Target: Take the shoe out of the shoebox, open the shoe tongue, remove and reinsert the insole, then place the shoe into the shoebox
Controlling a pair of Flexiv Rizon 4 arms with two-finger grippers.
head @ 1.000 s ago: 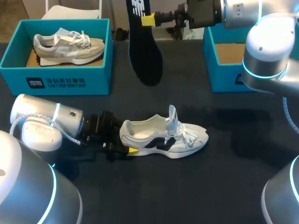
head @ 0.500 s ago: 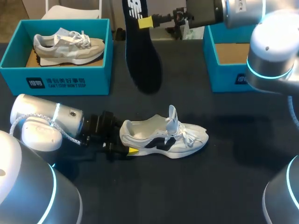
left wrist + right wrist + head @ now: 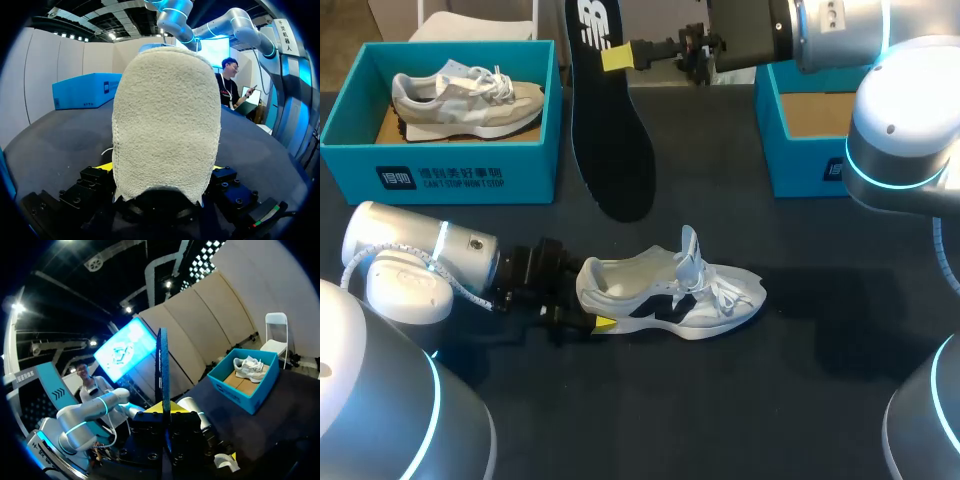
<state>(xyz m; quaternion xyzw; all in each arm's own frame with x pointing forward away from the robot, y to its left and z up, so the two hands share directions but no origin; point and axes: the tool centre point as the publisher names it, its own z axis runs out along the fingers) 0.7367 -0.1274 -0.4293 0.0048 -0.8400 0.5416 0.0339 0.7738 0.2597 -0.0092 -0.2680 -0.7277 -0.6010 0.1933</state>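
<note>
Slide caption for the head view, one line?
Right hand holds the black insole aloft; left hand grips the white sneaker at its heel.

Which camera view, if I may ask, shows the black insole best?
The head view: the insole hangs full-face from the right gripper. The right wrist view shows only its thin edge. The left wrist view shows only the shoe.

The left arm (image 3: 415, 262) lies low over the table's near left, its gripper (image 3: 588, 304) clamped on the shoe (image 3: 670, 290) heel. The right arm (image 3: 840, 25) stretches along the far edge, its gripper (image 3: 612, 56) pinching the insole (image 3: 605, 140) aloft.
</note>
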